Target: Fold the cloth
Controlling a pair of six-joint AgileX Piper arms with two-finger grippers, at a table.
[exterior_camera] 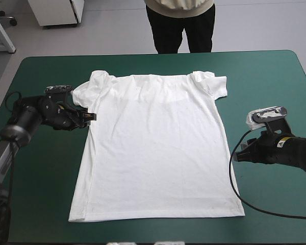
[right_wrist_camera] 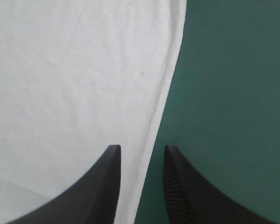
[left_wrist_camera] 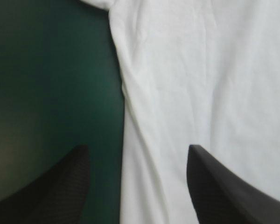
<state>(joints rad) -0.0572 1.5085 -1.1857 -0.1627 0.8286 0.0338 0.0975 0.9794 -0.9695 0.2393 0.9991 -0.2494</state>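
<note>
On the teal-green table, seen from the high view, the white T-shirt lay spread flat, collar toward the far edge and hem toward the near one. The left gripper sat at the shirt's left side just below the sleeve, and the right gripper waited beside the right side seam, nearer the hem.

Along the left wrist view, the left gripper's black fingers stood wide apart, straddling the side edge of the T-shirt and gripping nothing.

Along the right wrist view, the right gripper's fingers were parted more narrowly, with the edge of the T-shirt running between them, apparently unpinched.

The work appeared to be at the reach before a first fold. Next, each gripper would need to close on its edge before lifting.
</note>
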